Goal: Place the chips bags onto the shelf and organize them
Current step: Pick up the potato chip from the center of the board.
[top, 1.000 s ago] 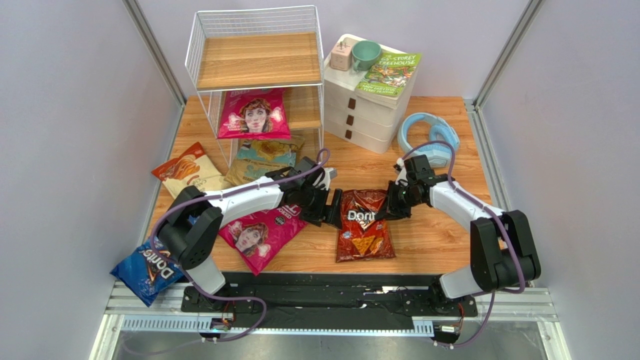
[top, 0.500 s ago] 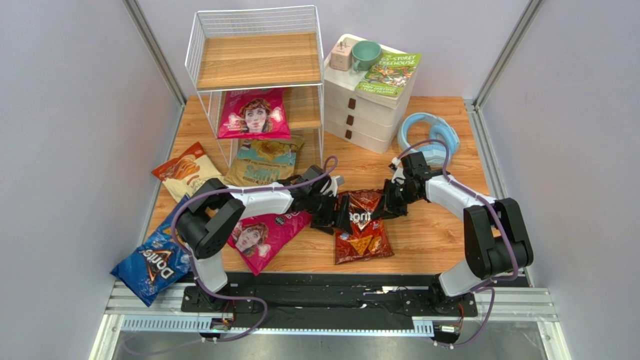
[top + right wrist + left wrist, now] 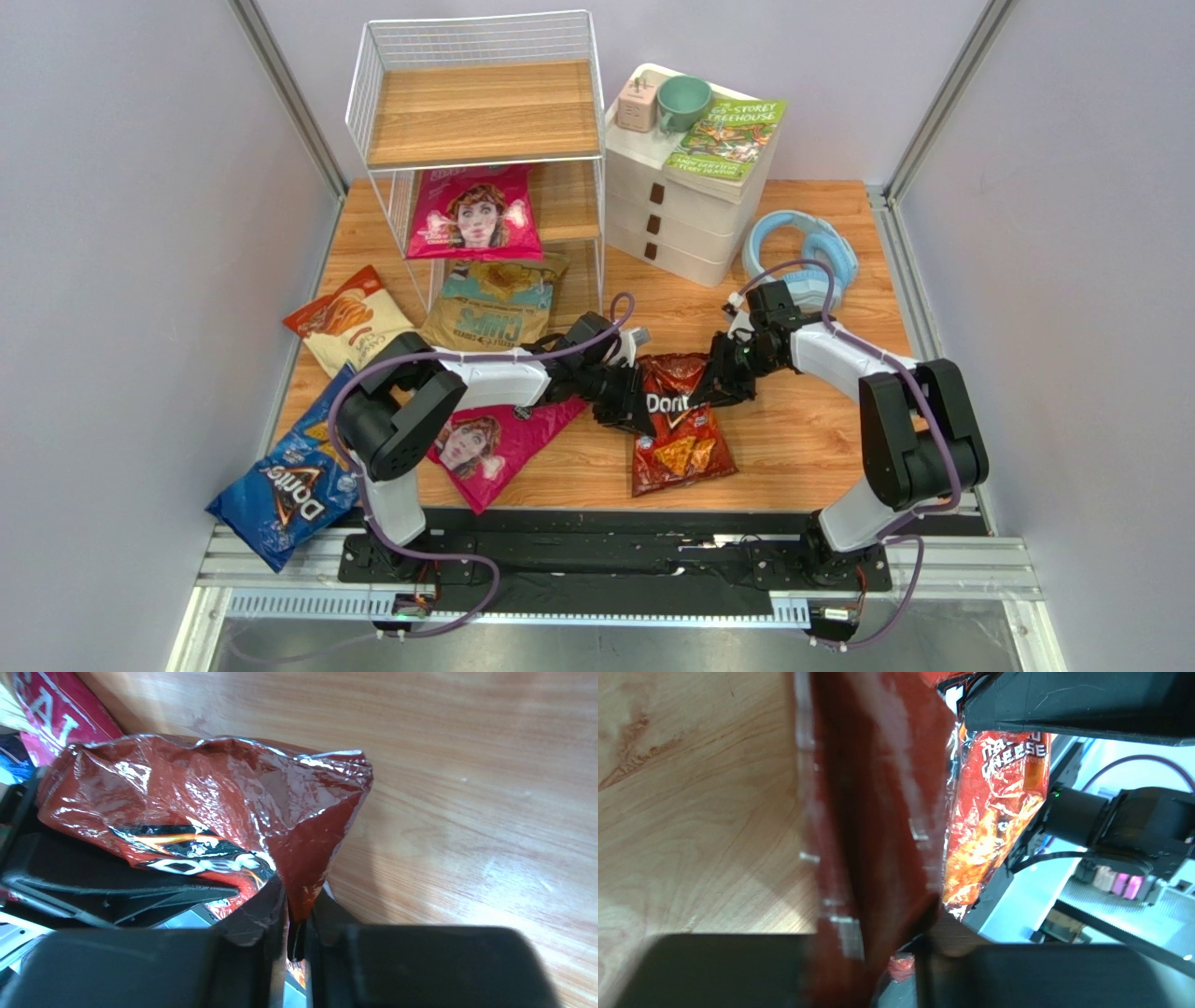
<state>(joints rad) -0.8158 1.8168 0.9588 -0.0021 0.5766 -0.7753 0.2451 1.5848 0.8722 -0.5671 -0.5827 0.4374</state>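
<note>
Both arms have drawn inward over the last second. The left elbow has swung right, and the red Doritos bag (image 3: 676, 427) has bunched at its top edge and turned slightly on the counter (image 3: 821, 455).

Left pincer (image 3: 617, 399): clenched on the bag's left upper edge. My left wrist view shows the dark red foil running down between the two fingers.

Right pincer (image 3: 298, 941): clenched on the bag's right upper corner. The foil is folded to a point and nipped between the fingers, as the right wrist view shows.

The bag's top appears raised between the two grips, while its lower half seems to rest on the wood, just right of a magenta bag (image 3: 484, 434).

The shelf (image 3: 484, 112) stands at the far left. Its top tier is bare, a second magenta bag (image 3: 474, 213) lies on the middle tier, and a tan-and-teal bag (image 3: 494, 301) lies low at its foot. An orange-and-cream bag (image 3: 351, 319) and a blue Doritos bag (image 3: 288, 490) lie off the shelf at the left.

I read this as a two-handed pickup under way, with the lift and carry to a free tier yet to come. Crinkly foil may slip from so narrow a pinch.
</note>
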